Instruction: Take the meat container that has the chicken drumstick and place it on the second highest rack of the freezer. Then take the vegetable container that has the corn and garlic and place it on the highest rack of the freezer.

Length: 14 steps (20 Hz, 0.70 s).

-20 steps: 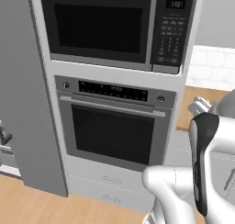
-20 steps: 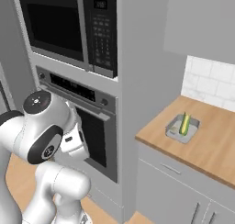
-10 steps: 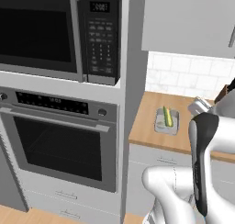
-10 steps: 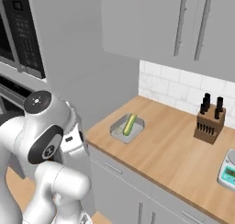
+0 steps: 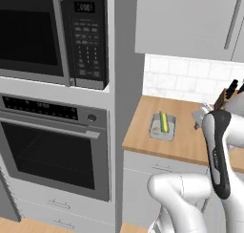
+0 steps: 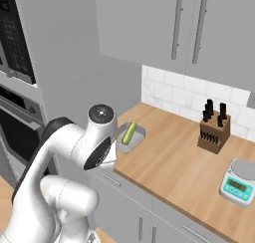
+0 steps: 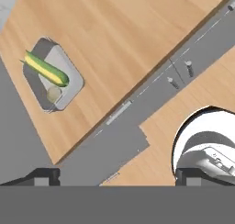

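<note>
Hand (image 7: 117,176) spread wide, holding nothing, hovering high over the bench (image 7: 133,39). Vegetable container (image 7: 54,76) sits near the bench's end beside the oven column (image 5: 57,98), corn (image 7: 46,68) and garlic (image 7: 54,94) inside.

microwave (image 5: 52,34), oven (image 5: 52,148), knife block (image 6: 214,130), kitchen scale (image 6: 240,183)
</note>
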### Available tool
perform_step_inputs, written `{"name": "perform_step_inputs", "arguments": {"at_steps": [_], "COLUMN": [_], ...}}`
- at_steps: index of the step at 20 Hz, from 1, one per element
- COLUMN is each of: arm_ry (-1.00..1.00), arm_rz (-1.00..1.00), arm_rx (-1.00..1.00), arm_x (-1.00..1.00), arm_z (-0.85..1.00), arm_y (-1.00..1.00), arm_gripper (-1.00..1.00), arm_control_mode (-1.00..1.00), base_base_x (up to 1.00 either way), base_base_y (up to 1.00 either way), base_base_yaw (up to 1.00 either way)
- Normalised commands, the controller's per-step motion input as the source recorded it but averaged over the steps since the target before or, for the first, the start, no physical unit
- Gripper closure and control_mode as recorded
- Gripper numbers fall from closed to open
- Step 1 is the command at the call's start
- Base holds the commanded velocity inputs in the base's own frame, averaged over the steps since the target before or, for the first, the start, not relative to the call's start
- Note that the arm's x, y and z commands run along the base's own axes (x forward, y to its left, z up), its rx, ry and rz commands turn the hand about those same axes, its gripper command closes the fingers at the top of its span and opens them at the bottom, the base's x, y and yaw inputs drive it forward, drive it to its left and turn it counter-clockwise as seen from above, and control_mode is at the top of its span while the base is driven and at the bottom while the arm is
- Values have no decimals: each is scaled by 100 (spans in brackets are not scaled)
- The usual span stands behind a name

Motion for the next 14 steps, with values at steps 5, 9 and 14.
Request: {"name": "perform_step_inputs", "arguments": {"at_steps": [5,9,14], "arm_ry": [23,11,5], "arm_rz": [0,0,0], "arm_rx": [18,0,-1], "arm_x": [100,100,64], "arm_z": [-50,-53,-79], "arm_y": [0,0,2], "arm_gripper": [-100,-100,-100], "arm_control_mode": [-100,-100,-100], "base_base_x": [0,0,0], "base_base_y": [0,0,0], "base_base_yaw": [0,0,0]}}
